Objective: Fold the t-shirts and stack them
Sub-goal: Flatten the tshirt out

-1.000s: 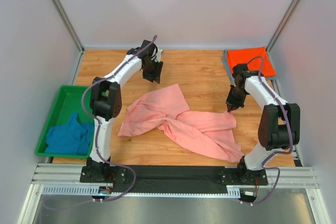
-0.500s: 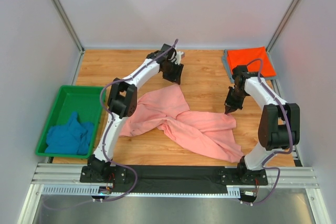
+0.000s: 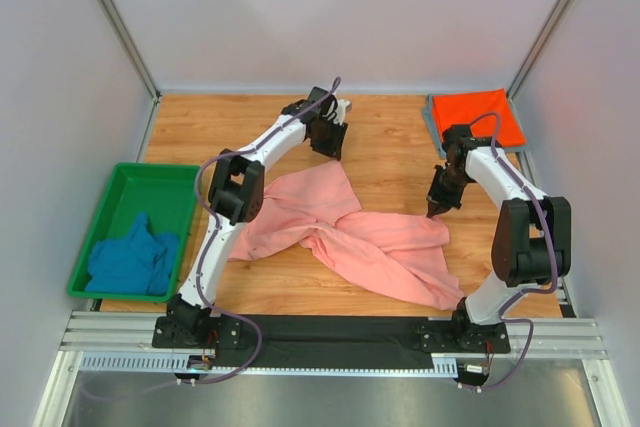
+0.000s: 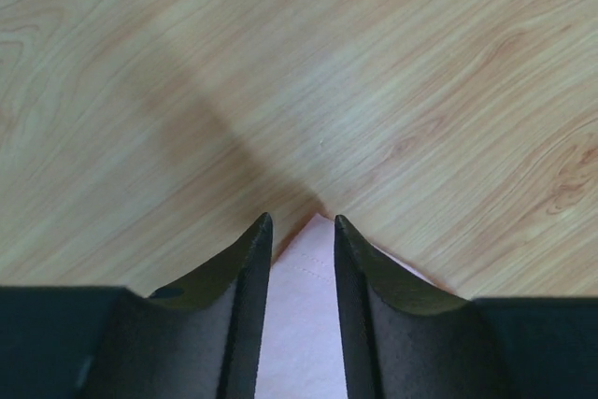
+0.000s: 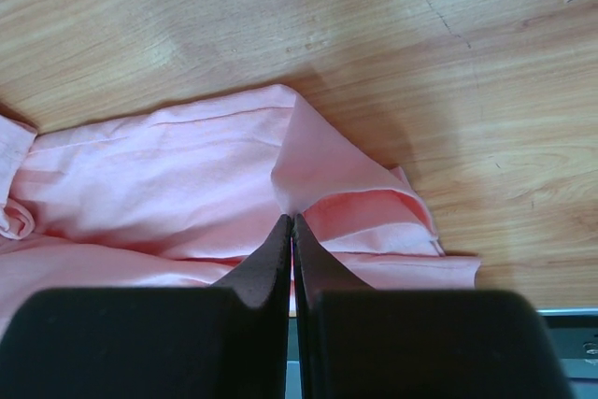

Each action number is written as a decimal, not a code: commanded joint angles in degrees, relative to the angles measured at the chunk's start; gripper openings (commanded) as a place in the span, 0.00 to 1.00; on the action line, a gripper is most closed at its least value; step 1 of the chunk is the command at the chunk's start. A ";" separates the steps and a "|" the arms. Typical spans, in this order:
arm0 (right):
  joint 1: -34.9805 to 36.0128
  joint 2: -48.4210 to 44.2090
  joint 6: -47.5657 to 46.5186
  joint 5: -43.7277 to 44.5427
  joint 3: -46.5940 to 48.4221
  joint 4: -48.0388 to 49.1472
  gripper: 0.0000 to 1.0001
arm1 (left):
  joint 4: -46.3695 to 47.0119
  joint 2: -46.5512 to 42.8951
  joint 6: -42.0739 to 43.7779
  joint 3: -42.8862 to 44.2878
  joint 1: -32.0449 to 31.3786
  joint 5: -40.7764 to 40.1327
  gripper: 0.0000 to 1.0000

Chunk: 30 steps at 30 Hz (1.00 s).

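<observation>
A salmon-pink t-shirt (image 3: pixel 380 247) lies crumpled across the middle of the wooden table. My left gripper (image 3: pixel 328 147) is at the shirt's far pointed corner. In the left wrist view that corner (image 4: pixel 304 306) shows between the open jaws of the left gripper (image 4: pixel 299 221). My right gripper (image 3: pixel 436 209) is at the shirt's right edge. In the right wrist view the right gripper (image 5: pixel 292 217) is shut on a pinched fold of the pink cloth (image 5: pixel 168 175). A folded orange-red t-shirt (image 3: pixel 478 117) lies at the back right with a grey edge (image 3: pixel 431 127) under it. A teal-blue t-shirt (image 3: pixel 130 259) is bunched in the bin.
A green plastic bin (image 3: pixel 150 182) stands at the table's left edge. White walls and metal posts close in the table on three sides. The black strip and rail with the arm bases (image 3: pixel 330 332) run along the near edge.
My left arm swung right and came to the pink shirt's far corner, its jaws still open. The right arm and the shirt stayed put.
</observation>
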 commanded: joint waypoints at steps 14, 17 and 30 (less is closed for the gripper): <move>-0.26 0.31 3.90 4.45 3.34 1.92 0.00 | -0.55 -13.78 -0.99 -8.97 -0.65 -2.56 0.00; -0.69 1.19 4.69 5.77 4.48 2.09 0.00 | -1.35 -17.20 -2.75 -8.00 0.66 -7.99 0.00; -5.96 11.55 5.31 9.73 13.53 1.66 0.00 | -10.57 -34.43 -5.30 -14.76 6.64 -25.50 0.00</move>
